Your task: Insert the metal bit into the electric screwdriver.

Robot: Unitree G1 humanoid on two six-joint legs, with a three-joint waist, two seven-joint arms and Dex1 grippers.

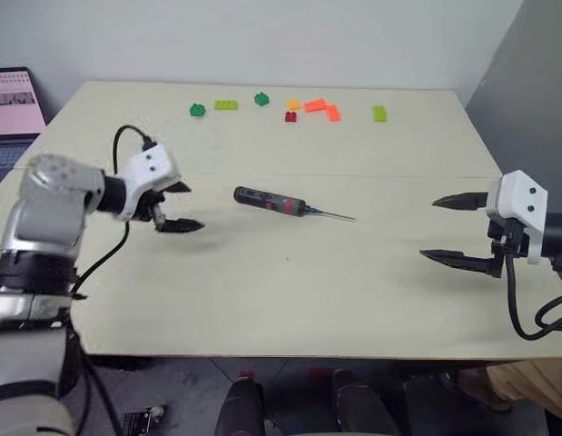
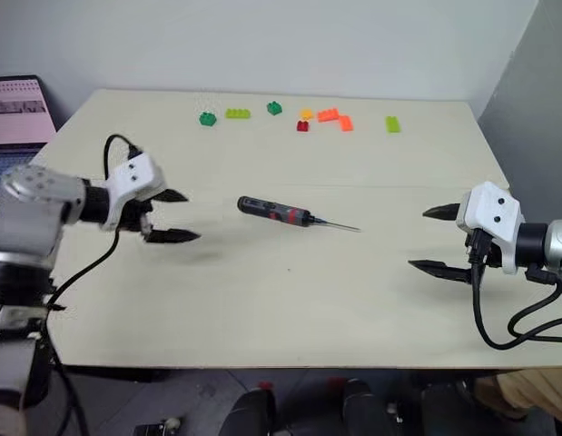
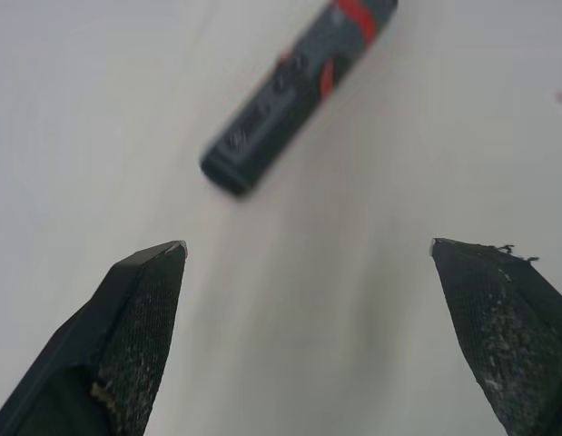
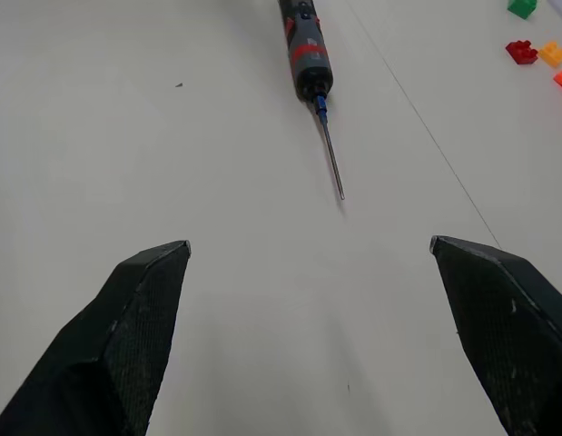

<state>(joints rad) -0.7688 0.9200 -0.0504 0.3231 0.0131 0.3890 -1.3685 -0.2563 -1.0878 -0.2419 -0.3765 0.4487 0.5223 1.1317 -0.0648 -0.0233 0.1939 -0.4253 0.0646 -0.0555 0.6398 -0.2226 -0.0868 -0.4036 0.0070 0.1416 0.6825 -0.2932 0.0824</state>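
So the electric screwdriver (image 1: 268, 201) is lying flat in the middle of the surface (image 1: 290, 291), and the metal bit (image 1: 333, 215) already looks seated in its nose, sticking straight out of the tip toward the robot's right. Looks to me like the insertion itself is basically done. Both pincers are spread wide and holding nothing: the left pincer (image 1: 176, 207) hovers just off the tool's butt end, and the right pincer (image 1: 455, 230) hangs well apart from the bit's point on the other side. The long axis runs roughly left to right across the surface, tilted a bit so the butt sits slightly farther back and the bit end comes slightly nearer the robot. Left arm is clearly the closer one, its fingers (image 3: 140, 313) aimed pretty much along the handle. The right wrist view looks straight down the bit's length. A scatter of toy bricks (image 1: 314, 106) sits along the far edge, well out of the way.
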